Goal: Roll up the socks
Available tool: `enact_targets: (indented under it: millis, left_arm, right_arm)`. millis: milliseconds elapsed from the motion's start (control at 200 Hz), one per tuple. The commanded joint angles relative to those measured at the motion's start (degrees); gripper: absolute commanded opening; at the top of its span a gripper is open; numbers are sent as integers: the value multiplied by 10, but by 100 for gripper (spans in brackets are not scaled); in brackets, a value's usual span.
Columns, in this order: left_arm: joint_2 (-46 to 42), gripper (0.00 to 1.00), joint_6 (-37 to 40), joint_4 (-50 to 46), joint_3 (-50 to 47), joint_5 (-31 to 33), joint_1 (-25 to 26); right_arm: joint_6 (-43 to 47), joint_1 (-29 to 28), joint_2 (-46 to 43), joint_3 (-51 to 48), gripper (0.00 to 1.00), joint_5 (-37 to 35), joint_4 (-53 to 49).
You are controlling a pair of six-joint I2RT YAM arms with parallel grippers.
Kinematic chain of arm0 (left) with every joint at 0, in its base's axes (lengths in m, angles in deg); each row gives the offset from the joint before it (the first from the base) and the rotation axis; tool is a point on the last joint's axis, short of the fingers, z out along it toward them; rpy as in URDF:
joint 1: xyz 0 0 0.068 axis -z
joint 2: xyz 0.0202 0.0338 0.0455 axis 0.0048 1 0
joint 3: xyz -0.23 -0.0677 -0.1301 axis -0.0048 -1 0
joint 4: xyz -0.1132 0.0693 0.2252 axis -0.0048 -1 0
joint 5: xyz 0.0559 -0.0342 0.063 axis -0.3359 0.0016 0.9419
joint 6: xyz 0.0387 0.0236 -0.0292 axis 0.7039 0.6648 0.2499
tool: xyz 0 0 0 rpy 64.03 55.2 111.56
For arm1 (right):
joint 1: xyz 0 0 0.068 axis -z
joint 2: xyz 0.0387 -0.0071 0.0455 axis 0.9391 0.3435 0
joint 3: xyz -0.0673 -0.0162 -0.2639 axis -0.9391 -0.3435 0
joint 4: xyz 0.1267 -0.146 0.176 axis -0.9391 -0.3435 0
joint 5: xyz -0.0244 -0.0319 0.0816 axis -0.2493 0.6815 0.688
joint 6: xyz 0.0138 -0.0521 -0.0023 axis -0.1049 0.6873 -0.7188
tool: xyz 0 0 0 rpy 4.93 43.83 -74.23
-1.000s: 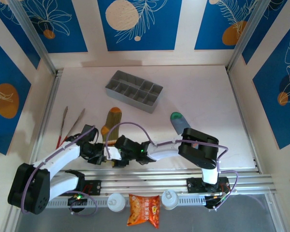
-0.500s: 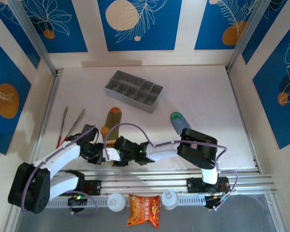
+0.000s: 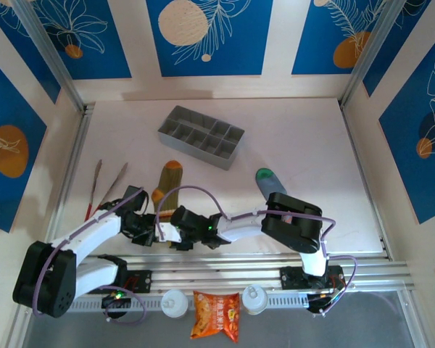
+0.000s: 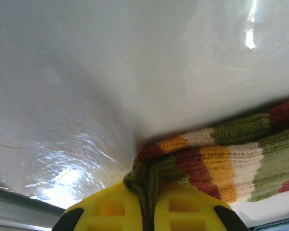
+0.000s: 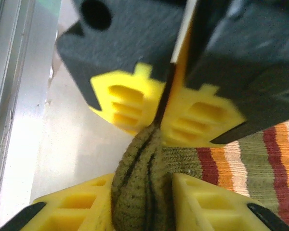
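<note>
Now my right pincer [image 5: 142,197] has drawn in from wide to narrow, and its yellow fingers [image 5: 207,202] squeeze a bunched olive fold of the olive-brown striped sock [image 5: 241,161]. My left pincer [image 4: 147,204] has not changed: it stays clamped tight on the same end of that sock, tip to tip with the right one. The sock lies on the counter [image 3: 297,138] left of centre. Its orange toe points away towards the grey divided tray [image 3: 201,136], and its near end is gathered between my two pincers. To my mind, both grips on one end mean the roll can begin from here. The grey-blue sock [image 3: 264,178] lies apart to the right, partly under my right arm, and is not yet joined to the first.
</note>
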Motion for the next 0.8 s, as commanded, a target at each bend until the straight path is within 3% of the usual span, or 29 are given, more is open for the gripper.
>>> enact_targets:
  millis: [0, 235, 370, 530, 605, 695, 795]
  left_arm:
    - [14, 0, -18, -40, -5, 36, 3]
    - [12, 0, -20, -38, -6, 34, 2]
    - [3, 0, -15, -42, -1, 39, -6]
    - [-25, 38, 1, -69, 25, 59, -12]
    - [-42, 51, 6, -91, 40, 69, -13]
    - [-65, 62, 12, -113, 53, 80, -14]
    - [-98, 62, 21, -127, 64, 88, -14]
  right_arm:
    - [-19, 4, 8, 6, 25, -8, -21]
    - [-63, 17, 1, 13, 3, 31, -49]
    - [-109, 40, -4, 29, 0, 111, -91]
    - [-184, 83, 12, 45, 0, 237, -131]
    - [-213, 100, 22, 50, 0, 281, -142]
    - [-246, 121, 37, 62, 0, 324, -152]
    - [-280, 142, 54, 79, 0, 366, -169]
